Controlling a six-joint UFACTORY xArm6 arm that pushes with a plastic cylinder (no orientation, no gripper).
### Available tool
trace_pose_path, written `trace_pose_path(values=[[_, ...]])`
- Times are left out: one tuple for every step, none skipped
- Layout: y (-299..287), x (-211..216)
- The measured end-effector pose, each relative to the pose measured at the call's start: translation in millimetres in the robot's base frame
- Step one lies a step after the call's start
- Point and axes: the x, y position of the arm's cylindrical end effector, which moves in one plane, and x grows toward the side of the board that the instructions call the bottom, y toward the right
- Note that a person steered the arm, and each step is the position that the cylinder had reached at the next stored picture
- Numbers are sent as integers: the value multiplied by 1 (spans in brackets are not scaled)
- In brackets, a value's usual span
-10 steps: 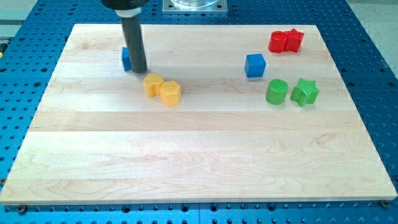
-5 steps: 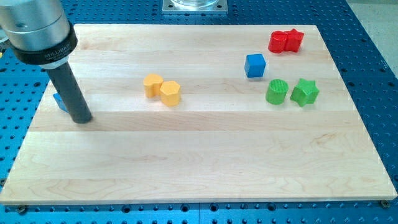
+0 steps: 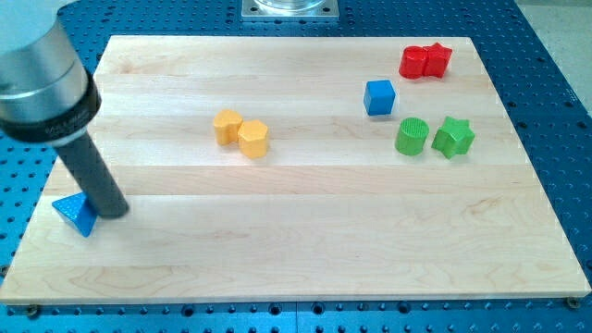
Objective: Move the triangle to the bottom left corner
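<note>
The blue triangle (image 3: 76,214) lies near the board's left edge, toward the view's bottom left. My tip (image 3: 112,212) rests on the board right beside the triangle, on its right side, touching or nearly touching it. The dark rod rises up and to the left from there, into the grey arm body at the view's upper left.
Two yellow blocks (image 3: 240,132) sit together left of centre. A blue cube (image 3: 379,96) is at upper right, with a red pair (image 3: 425,61) above it, and a green cylinder (image 3: 413,136) and green star (image 3: 453,137) below. The wooden board (image 3: 305,240) lies on a blue perforated table.
My tip has swept from the board's upper left down along the left side, pushing the blue triangle with it toward the bottom left. The other blocks have not moved.
</note>
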Motion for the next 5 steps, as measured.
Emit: trace_pose_path(values=[[-17,-10],[-34,1],[-4,32],[115,-15],[238,-58]])
